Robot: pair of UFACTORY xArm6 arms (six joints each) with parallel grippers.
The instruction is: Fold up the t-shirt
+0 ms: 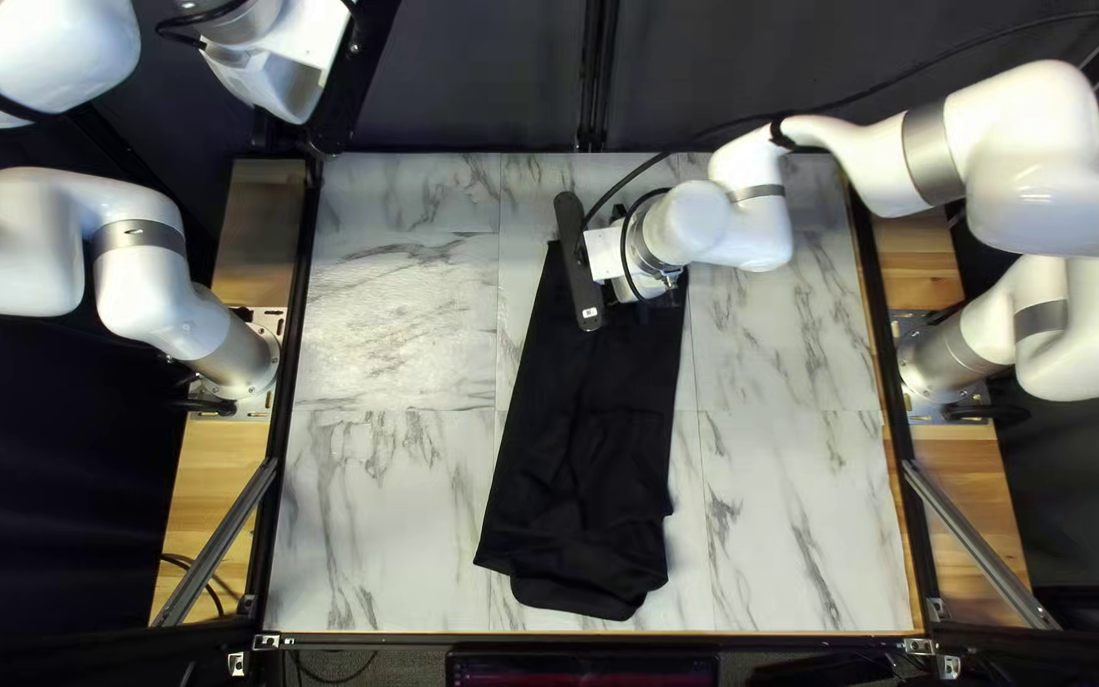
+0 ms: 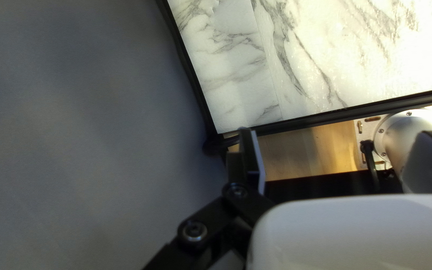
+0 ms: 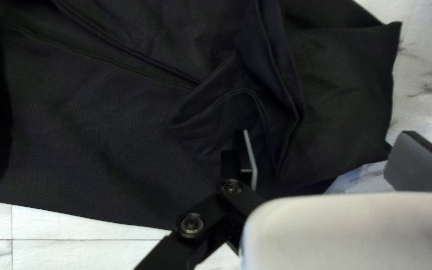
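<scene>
In the top left view, the black shirt (image 1: 581, 426) runs along the surface (image 1: 384, 318), twelve to six o'clock. Right pincer (image 3: 328, 133) and left pincer (image 2: 337, 131) gape open; best pinch its twelve-o'clock layers evenly.

The left arm (image 1: 28, 242) and right arm (image 1: 1046, 166) have glossy white, rounded casings, grey joint bands (image 1: 931, 153), silvery round bases (image 1: 244, 356), black cables (image 1: 625, 248), and black links (image 3: 208, 210) with silvery round-headed screws (image 3: 191, 225).
</scene>
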